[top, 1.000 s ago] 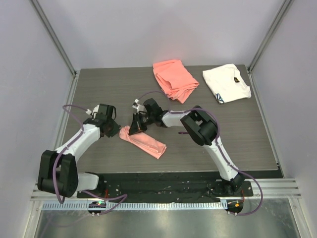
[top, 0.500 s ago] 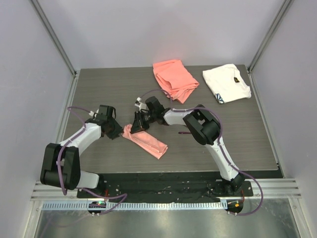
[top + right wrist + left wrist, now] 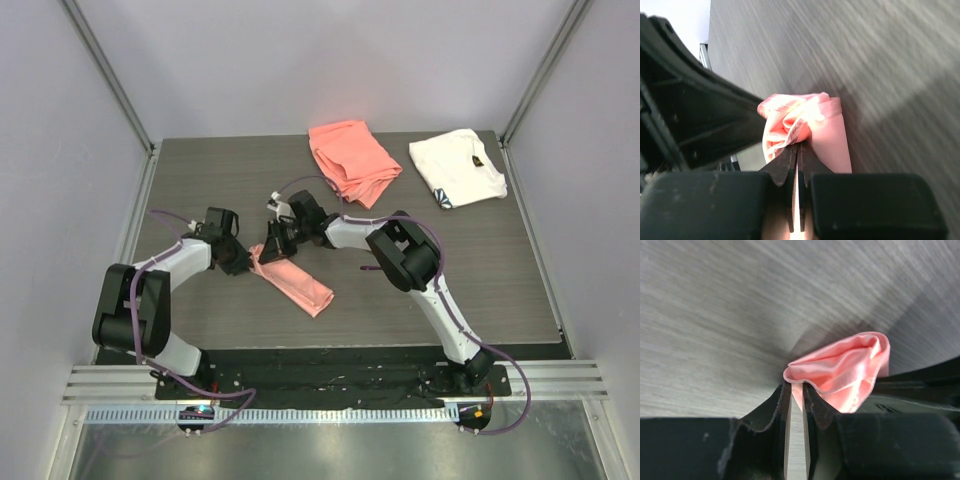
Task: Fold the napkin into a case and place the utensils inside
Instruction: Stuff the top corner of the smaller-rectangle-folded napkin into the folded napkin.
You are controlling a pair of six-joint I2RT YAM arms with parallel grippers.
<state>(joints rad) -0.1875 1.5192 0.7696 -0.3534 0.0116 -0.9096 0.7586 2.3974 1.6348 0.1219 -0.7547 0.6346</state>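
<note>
**The napkin** [image 3: 297, 284], folded into a narrow, glossy pale-pink oblong, lies on the tabletop [image 3: 200, 180] left of centre. In the top view its long axis runs from 10 to 4 o'clock. **Left tool** [image 3: 244, 262]: open to a thin slit, its tips by a fold at the napkin's 10 o'clock end. **Right tool** [image 3: 272, 246]: fingers pressed together on the bunched cloth of that same end, reaching in from 1 o'clock. A coral cloth [image 3: 352, 160] lies at 1 o'clock of the napkin and a white cloth [image 3: 455, 168] at 2 o'clock, both well apart from it.
</note>
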